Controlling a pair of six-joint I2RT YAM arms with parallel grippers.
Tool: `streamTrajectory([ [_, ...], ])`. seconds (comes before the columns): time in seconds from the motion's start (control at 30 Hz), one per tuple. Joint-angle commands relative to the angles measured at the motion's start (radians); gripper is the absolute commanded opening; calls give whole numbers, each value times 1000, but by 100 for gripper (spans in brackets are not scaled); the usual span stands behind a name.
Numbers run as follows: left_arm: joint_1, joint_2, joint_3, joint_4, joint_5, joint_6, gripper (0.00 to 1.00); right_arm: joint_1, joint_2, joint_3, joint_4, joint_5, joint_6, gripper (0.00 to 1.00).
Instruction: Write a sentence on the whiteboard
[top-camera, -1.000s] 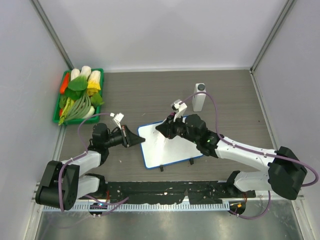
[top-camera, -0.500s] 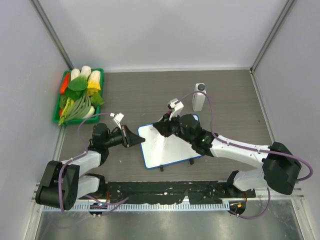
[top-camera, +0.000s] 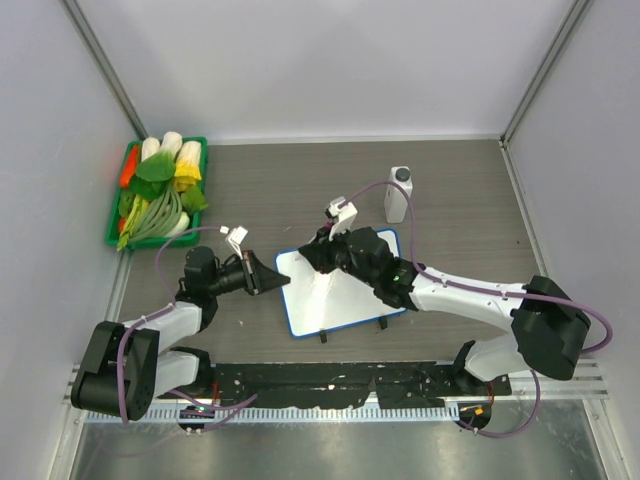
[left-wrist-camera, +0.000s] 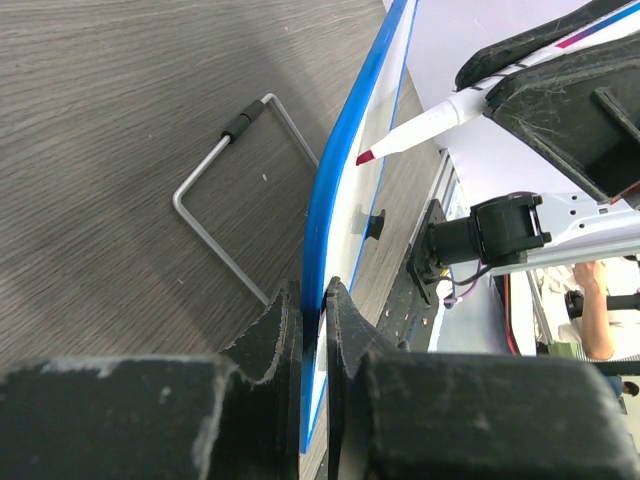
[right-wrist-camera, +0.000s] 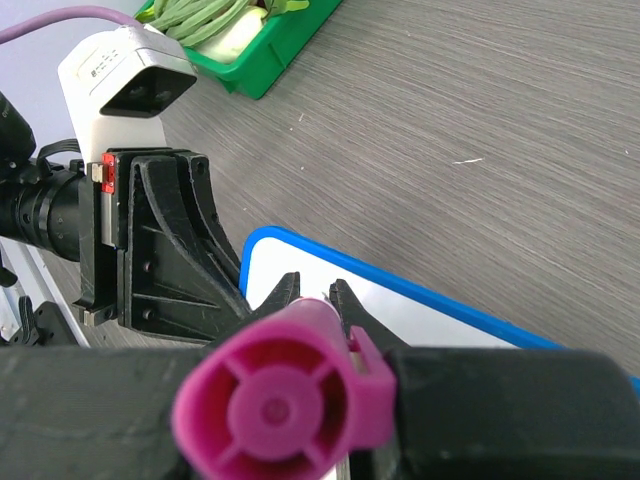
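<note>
The whiteboard (top-camera: 350, 300), white with a thin blue rim, lies in the middle of the table. My left gripper (top-camera: 283, 281) is shut on its left edge; in the left wrist view the blue rim (left-wrist-camera: 340, 170) runs between the jaws of the left gripper (left-wrist-camera: 313, 300). My right gripper (top-camera: 320, 258) is over the board's upper-left part, shut on a pink-capped marker (right-wrist-camera: 280, 405). The marker's red tip (left-wrist-camera: 368, 157) is close to the board's face. The sentence is out of view: the face that shows is plain white (right-wrist-camera: 420, 310).
A green tray of vegetables (top-camera: 158, 190) stands at the back left. A white bottle with a grey cap (top-camera: 398, 194) stands behind the board. A bent metal wire (left-wrist-camera: 230, 215) stand is under the board. Two black clip feet (top-camera: 322, 338) sit at its near edge.
My right arm has moved left across the board with the marker, toward the upper-left corner. The left gripper and the board have not moved.
</note>
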Motion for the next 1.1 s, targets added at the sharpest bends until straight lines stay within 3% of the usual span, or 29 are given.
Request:
streamTrajectory([
  [0.0,-2,-7,-14,6,-35,36,0,8,9,42,16,30,-26,1],
  [1.07,-2,-20,-19,13,-31,33,0,65,-26,-45,-21,24,-17,1],
])
